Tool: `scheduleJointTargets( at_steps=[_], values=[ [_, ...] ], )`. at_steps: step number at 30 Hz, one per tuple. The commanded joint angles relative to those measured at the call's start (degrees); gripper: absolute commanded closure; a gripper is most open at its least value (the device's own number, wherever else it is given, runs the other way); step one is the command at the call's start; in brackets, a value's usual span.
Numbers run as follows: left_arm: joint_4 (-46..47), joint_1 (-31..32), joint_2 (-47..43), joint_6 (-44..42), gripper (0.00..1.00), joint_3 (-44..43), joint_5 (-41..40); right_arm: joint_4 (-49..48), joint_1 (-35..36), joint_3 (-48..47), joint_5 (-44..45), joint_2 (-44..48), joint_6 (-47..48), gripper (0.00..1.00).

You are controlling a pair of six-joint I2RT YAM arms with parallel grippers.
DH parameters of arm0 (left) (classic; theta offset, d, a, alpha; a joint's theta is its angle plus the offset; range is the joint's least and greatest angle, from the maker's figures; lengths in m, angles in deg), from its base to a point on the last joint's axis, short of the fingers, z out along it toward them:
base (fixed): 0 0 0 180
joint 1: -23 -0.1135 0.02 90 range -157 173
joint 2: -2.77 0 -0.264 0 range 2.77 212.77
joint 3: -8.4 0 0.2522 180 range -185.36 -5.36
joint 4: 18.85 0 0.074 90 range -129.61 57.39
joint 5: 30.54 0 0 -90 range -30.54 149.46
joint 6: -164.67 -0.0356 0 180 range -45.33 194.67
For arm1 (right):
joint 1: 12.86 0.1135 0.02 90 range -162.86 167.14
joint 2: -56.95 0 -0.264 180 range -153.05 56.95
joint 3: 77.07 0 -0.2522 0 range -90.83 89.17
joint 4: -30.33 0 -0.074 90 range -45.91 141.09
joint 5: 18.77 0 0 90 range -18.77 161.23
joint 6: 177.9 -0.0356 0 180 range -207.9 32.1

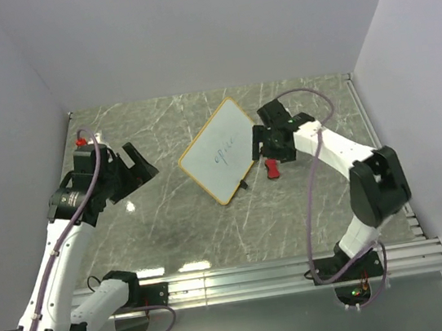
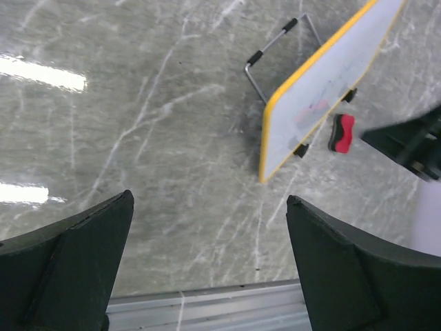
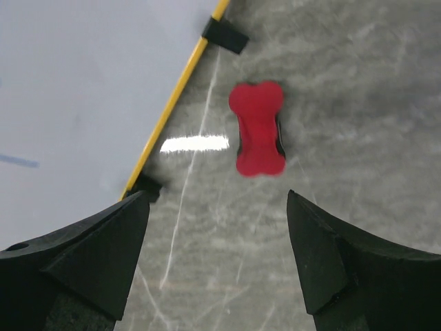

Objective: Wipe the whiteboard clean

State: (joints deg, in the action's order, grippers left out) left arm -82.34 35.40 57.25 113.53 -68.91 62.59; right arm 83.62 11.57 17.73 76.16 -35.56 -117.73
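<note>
The whiteboard (image 1: 220,151) with a thin orange-tan frame lies tilted at the table's middle, faint blue writing on it. It also shows in the left wrist view (image 2: 331,89) and the right wrist view (image 3: 83,89). A small red bow-shaped eraser (image 1: 271,170) lies on the table just right of the board's lower right edge, seen too in the right wrist view (image 3: 258,129) and the left wrist view (image 2: 340,133). My right gripper (image 1: 265,148) is open and empty, hovering above the eraser (image 3: 217,207). My left gripper (image 1: 137,174) is open and empty, left of the board (image 2: 210,207).
A metal wire stand (image 2: 272,58) with black tips lies by the board's far edge. A small red-capped thing (image 1: 81,140) sits at the back left corner. Grey walls close in the left and right sides. A metal rail (image 1: 245,276) runs along the near edge.
</note>
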Motion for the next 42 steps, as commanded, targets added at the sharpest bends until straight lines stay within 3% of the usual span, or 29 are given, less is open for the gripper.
scheduleJointTargets(
  at_steps=[1, 6, 20, 26, 29, 34, 35, 38, 42],
  values=[
    [1.1, 0.2, -0.2, 1.8, 0.02, -4.1, 3.2, -4.4, -0.8, -4.0, -1.4, -4.3, 2.5, 0.13],
    [-0.9, 0.2, -0.3, 1.4, 0.04, -6.8, 2.0, -3.8, -2.4, -5.4, 0.8, -9.9, 1.7, 0.15],
    [-1.0, 0.3, 2.3, -0.1, 0.08, -9.9, 2.2, -10.8, -3.6, 3.6, -2.9, -11.6, 0.6, 0.29],
    [0.1, 0.2, 6.4, -2.6, 0.09, -13.3, 3.7, -11.8, -3.6, 3.4, -1.9, -13.8, 0.3, 0.4],
    [1.7, 0.4, 9.3, -3.3, 0.1, -15.5, 4.5, -12.2, -3.7, 2.9, -1.8, -15.3, 0.5, 0.48],
    [6.8, 0.5, 16.3, -4.8, 0.16, -18.2, 8.3, -11.6, -3.7, 2.1, -2.4, -17.0, 1.3, 0.74],
    [7.7, 0.5, 17.4, -5.1, 0.27, -18.5, 8.5, -11.6, -3.8, 2.0, -2.6, -16.9, 1.6, 0.79],
    [13.3, 0.8, 20.2, -6.3, 0.27, -17.8, 9.2, -10.3, -3.9, 1.7, -2.9, -16.0, 2.0, 0.96],
    [17.7, 0.8, 26.4, -9.9, 0.25, -19.4, 12.1, -7.3, -3.9, 1.7, -3.3, -12.2, 2.0, 1.0]
  ],
)
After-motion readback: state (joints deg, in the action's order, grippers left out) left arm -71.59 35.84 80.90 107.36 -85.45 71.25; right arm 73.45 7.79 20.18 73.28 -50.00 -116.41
